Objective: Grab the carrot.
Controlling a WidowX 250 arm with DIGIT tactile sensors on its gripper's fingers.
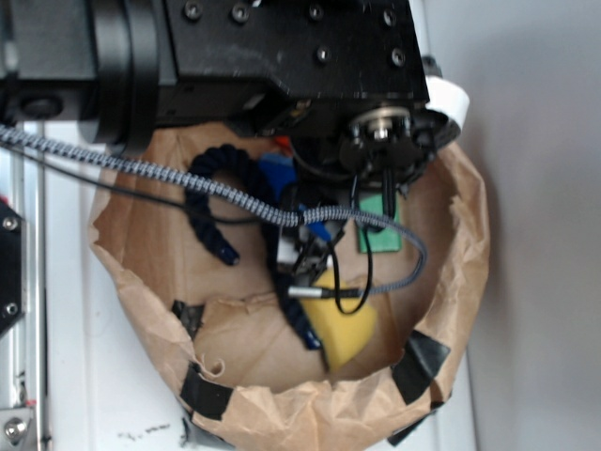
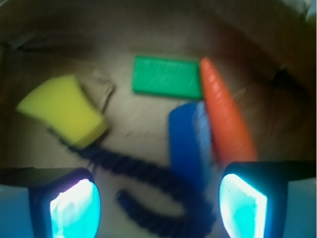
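Note:
In the wrist view the orange carrot (image 2: 225,114) lies on the brown paper floor. Its pointed tip touches the right end of a green block (image 2: 166,77). Its thick end runs down behind my right fingertip (image 2: 242,206). My gripper (image 2: 158,206) hangs above the floor, open, with a dark blue rope (image 2: 148,183) and a blue block under the gap. The carrot sits just ahead of the right finger, not between the jaws. In the exterior view the arm's body covers the gripper and nearly all of the carrot.
A blue block (image 2: 190,144) lies against the carrot's left side. A yellow sponge wedge (image 2: 64,111) sits at the left. Everything lies inside a rolled-down paper bag (image 1: 460,244) with taped walls. A braided cable (image 1: 188,178) crosses it.

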